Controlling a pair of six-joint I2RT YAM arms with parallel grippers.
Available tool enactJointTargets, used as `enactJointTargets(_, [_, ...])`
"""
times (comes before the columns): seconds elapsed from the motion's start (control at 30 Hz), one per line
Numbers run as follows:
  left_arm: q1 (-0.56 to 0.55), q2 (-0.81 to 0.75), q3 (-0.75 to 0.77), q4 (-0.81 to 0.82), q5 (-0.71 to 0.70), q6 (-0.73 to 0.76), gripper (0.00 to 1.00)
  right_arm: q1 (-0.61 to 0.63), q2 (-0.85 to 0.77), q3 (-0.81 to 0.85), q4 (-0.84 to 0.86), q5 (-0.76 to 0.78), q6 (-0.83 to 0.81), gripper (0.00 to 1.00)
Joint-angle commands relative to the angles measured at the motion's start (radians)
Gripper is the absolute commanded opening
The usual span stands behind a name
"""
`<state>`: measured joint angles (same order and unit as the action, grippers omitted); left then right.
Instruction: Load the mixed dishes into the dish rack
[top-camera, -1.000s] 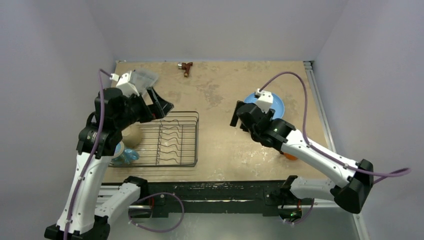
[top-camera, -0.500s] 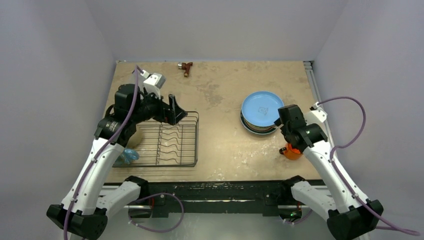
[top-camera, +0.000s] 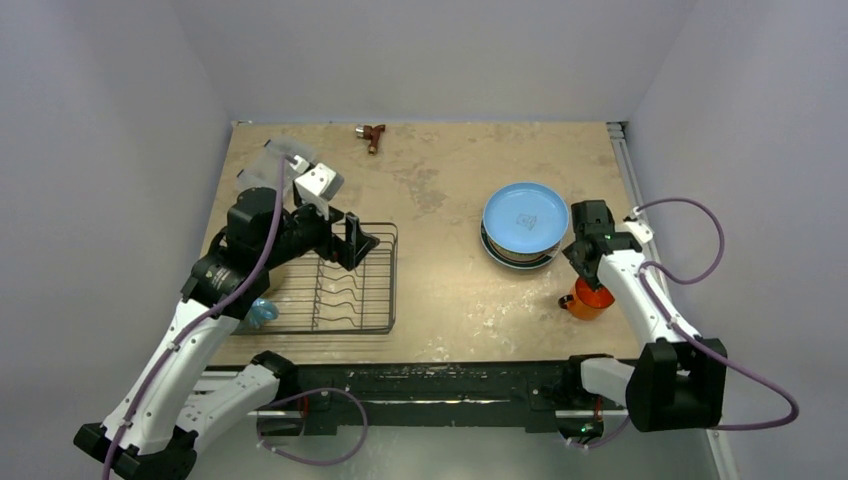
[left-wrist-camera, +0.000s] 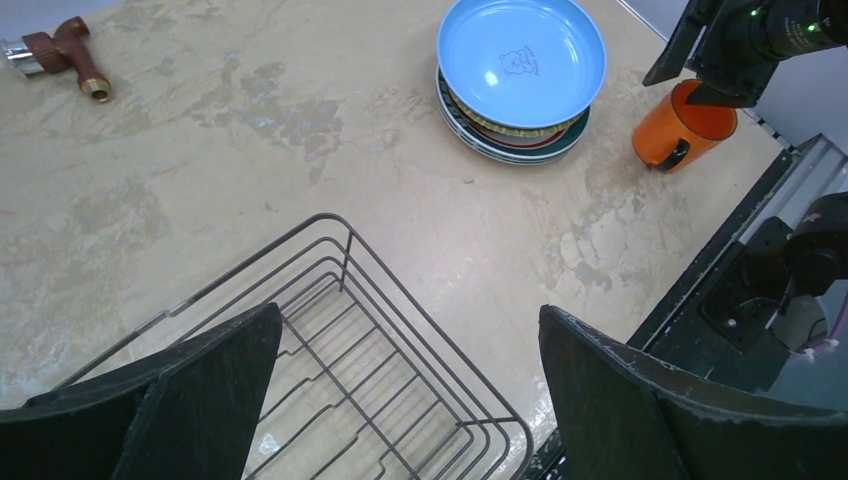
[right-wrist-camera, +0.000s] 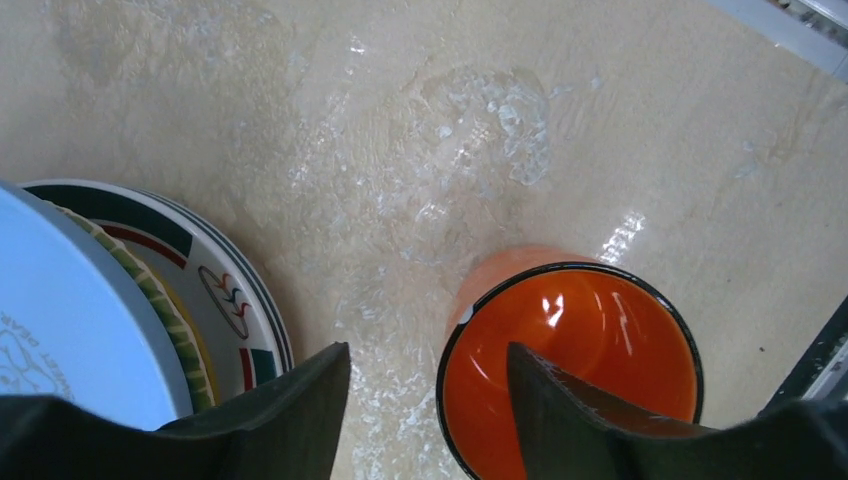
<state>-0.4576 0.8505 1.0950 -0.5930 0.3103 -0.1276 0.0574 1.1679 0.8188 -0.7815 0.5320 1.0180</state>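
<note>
Tabletop (top-camera: 440, 200) tan, walls (top-camera: 430, 60) lilac, left hand (left-wrist-camera: 408, 325) released, right hand (right-wrist-camera: 428, 355) parted over orange mug (right-wrist-camera: 585, 345)

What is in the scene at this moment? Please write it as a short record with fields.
dish rack: left part of the table, dividers in view bare
light blue plate: top of a plate stack, right of the rack
orange mug: upright, beside the stack
left gripper: open, above the rack's corner
right gripper: open, jaws straddling the orange mug's rim
</note>
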Motion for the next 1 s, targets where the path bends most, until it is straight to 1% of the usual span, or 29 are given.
enactJointTargets(0.0, [-0.004, -0.009, -0.010, 0.024, -0.049, 0.043, 1.00, -0.009, 0.036, -0.017, 0.073, -0.017, -0.001, 0.46])
enactJointTargets(0.03, [-0.004, -0.013, -0.012, 0.025, -0.051, 0.045, 1.00, -0.010, 0.044, -0.025, 0.081, -0.022, 0.008, 0.39])
enactJointTargets(0.07, [-0.004, -0.014, -0.013, 0.027, -0.053, 0.047, 1.00, -0.011, 0.054, -0.033, 0.094, -0.030, 0.009, 0.36])
enactJointTargets(0.1, [-0.003, -0.012, -0.014, 0.026, -0.058, 0.048, 1.00, -0.010, 0.061, -0.041, 0.104, -0.032, 0.010, 0.34])
enactJointTargets(0.23, [-0.004, -0.004, -0.016, 0.022, -0.078, 0.052, 1.00, -0.013, 0.062, -0.076, 0.140, -0.042, 0.012, 0.32])
enactJointTargets(0.27, [-0.004, -0.003, -0.017, 0.023, -0.080, 0.055, 1.00, -0.013, 0.058, -0.087, 0.152, -0.047, 0.006, 0.30])
enactJointTargets(0.3, [-0.004, -0.003, -0.018, 0.023, -0.080, 0.056, 1.00, -0.014, 0.055, -0.097, 0.165, -0.053, -0.001, 0.25])
enactJointTargets(0.33, [-0.004, -0.003, -0.019, 0.024, -0.081, 0.058, 1.00, -0.015, 0.053, -0.108, 0.177, -0.058, -0.006, 0.22])
enactJointTargets(0.4, [-0.004, -0.005, -0.023, 0.026, -0.084, 0.061, 1.00, -0.017, 0.050, -0.125, 0.200, -0.075, -0.015, 0.24])
enactJointTargets(0.47, [-0.004, -0.007, -0.025, 0.027, -0.083, 0.064, 1.00, -0.017, 0.048, -0.140, 0.226, -0.094, -0.025, 0.32])
enactJointTargets(0.5, [-0.004, -0.009, -0.027, 0.028, -0.088, 0.065, 1.00, -0.017, 0.046, -0.145, 0.234, -0.099, -0.031, 0.32])
enactJointTargets(0.53, [-0.004, -0.011, -0.029, 0.030, -0.092, 0.066, 1.00, -0.017, 0.040, -0.150, 0.237, -0.102, -0.037, 0.29])
enactJointTargets(0.6, [-0.004, -0.014, -0.036, 0.035, -0.099, 0.069, 1.00, -0.017, 0.017, -0.150, 0.230, -0.099, -0.047, 0.07])
enactJointTargets(0.63, [-0.004, -0.017, -0.040, 0.037, -0.102, 0.072, 1.00, -0.018, -0.002, -0.149, 0.224, -0.099, -0.059, 0.00])
enactJointTargets(0.87, [-0.004, -0.043, -0.068, 0.072, -0.087, 0.068, 1.00, -0.015, -0.220, -0.063, 0.099, -0.134, -0.169, 0.00])
enactJointTargets(0.97, [-0.003, -0.056, -0.064, 0.056, -0.067, 0.021, 1.00, -0.015, -0.343, -0.041, 0.111, -0.209, -0.248, 0.00])
